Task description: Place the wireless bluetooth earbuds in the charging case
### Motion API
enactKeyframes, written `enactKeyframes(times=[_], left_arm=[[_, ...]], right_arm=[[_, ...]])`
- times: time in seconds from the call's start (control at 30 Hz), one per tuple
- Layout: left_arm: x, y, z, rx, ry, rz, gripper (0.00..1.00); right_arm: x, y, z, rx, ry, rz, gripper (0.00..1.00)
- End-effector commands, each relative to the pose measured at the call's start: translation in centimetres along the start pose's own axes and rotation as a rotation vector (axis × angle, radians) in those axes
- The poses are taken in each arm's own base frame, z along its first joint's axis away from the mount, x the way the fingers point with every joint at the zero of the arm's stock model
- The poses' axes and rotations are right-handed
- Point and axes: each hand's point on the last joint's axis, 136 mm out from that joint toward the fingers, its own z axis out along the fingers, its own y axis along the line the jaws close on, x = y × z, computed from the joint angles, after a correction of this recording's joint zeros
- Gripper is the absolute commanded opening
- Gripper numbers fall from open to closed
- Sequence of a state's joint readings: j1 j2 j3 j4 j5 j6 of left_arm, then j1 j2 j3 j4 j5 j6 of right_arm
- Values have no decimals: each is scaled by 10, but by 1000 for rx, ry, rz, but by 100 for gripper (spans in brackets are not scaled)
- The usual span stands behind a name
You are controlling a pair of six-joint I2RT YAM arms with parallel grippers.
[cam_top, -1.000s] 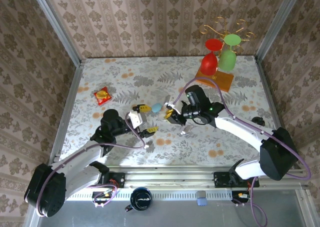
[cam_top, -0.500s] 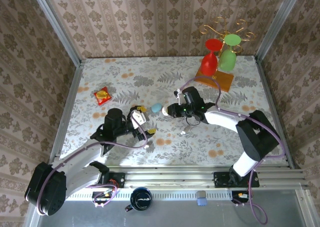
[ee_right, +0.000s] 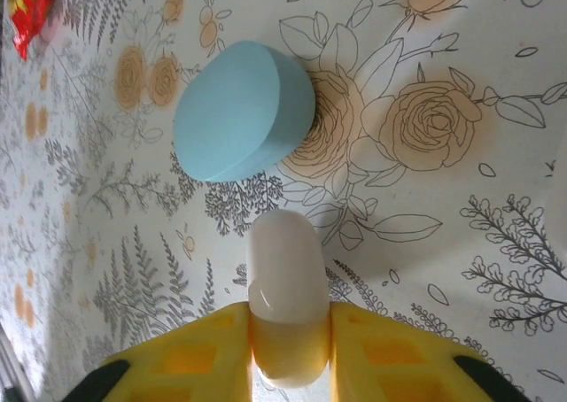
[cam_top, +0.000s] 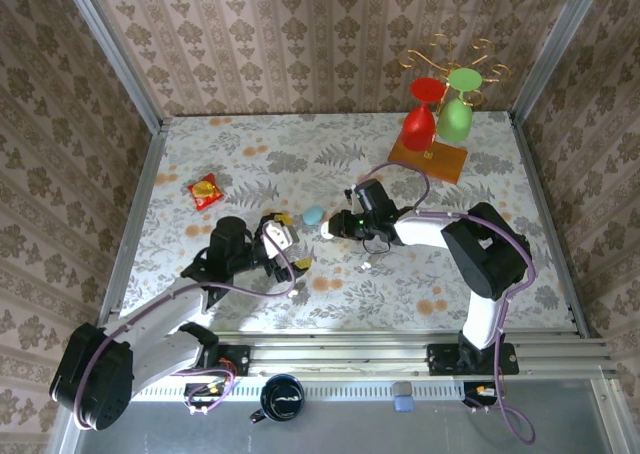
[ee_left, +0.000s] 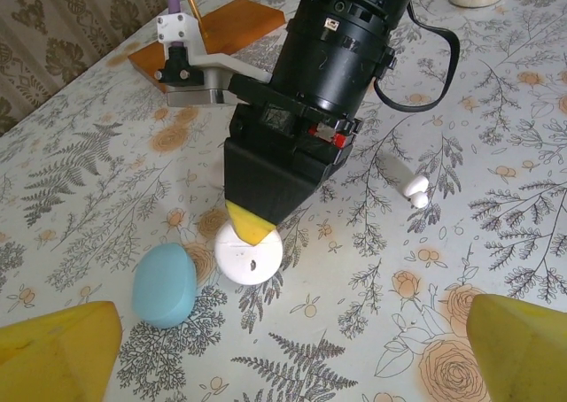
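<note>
The charging case (ee_right: 285, 278), a glossy white oval, sits between the yellow fingers of my right gripper (ee_right: 288, 353), which is shut on its sides. In the left wrist view the same case (ee_left: 250, 253) lies on the table under my right gripper's yellow tip (ee_left: 248, 225). A tiny white earbud (ee_left: 415, 188) lies on the cloth right of that gripper, seen from above as a speck (cam_top: 365, 265). My left gripper (ee_left: 292, 358) is open wide, empty, and a short way left of the case (cam_top: 327, 231).
A light-blue rounded case (cam_top: 314, 215) lies just beside the white case. A red snack packet (cam_top: 205, 190) sits at the left. A wooden stand with red and green glasses (cam_top: 435, 124) is at the back right. A small black object (cam_top: 515, 241) lies near the right edge.
My right arm has folded in, and its gripper has come down to the table by the blue case. My left gripper has opened wider and shifted slightly.
</note>
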State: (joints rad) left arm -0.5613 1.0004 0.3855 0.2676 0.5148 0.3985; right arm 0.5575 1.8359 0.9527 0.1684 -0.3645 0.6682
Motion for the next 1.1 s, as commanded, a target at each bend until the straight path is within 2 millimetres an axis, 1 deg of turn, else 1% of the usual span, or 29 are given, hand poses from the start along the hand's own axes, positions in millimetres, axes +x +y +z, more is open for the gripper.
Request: enactKeyframes(times=[0.0, 0.07, 0.2, 0.3, 0.33, 0.37, 0.43, 0.47, 0.6, 0.67, 0.77, 0.83, 0.9, 1.0, 1.07], left_arm=[[-5, 9, 1, -22, 8, 29, 100], [-3, 11, 1, -32, 15, 24, 100], [-6, 12, 3, -36, -6, 12, 100], [-11, 10, 6, -16, -41, -3, 100], [-12, 9, 7, -10, -51, -7, 100], [-14, 8, 8, -4, -60, -9, 100], [-14, 8, 10, 4, -59, -11, 100], [-14, 7, 11, 8, -56, -12, 100], [-16, 7, 11, 13, -66, -5, 100], [-18, 6, 10, 17, -76, -1, 100], [-19, 6, 11, 18, -83, 4, 100], [-19, 6, 11, 17, -87, 6, 100], [-19, 5, 12, 22, -88, 6, 100], [-19, 5, 12, 24, -92, 7, 100], [-19, 5, 12, 24, -93, 11, 100]], right_arm=[[-19, 14, -7, -4, -52, -50, 43], [-24, 14, -16, 27, -77, -89, 50], [-42, 13, -46, 110, -149, -199, 62], [-53, 4, -70, 202, -191, -294, 70], [-56, -2, -77, 238, -200, -315, 72], [-60, -10, -87, 288, -205, -335, 76], [-67, -26, -108, 379, -216, -375, 81], [-72, -34, -120, 429, -224, -400, 82], [-72, -68, -155, 568, -160, -466, 88], [-69, -86, -167, 628, -131, -473, 90], [-59, -111, -176, 684, -67, -494, 92], [-53, -129, -179, 709, -26, -474, 92], [-45, -147, -179, 718, 19, -436, 92], [-40, -168, -176, 736, 57, -390, 92], [-40, -179, -175, 747, 66, -363, 89]])
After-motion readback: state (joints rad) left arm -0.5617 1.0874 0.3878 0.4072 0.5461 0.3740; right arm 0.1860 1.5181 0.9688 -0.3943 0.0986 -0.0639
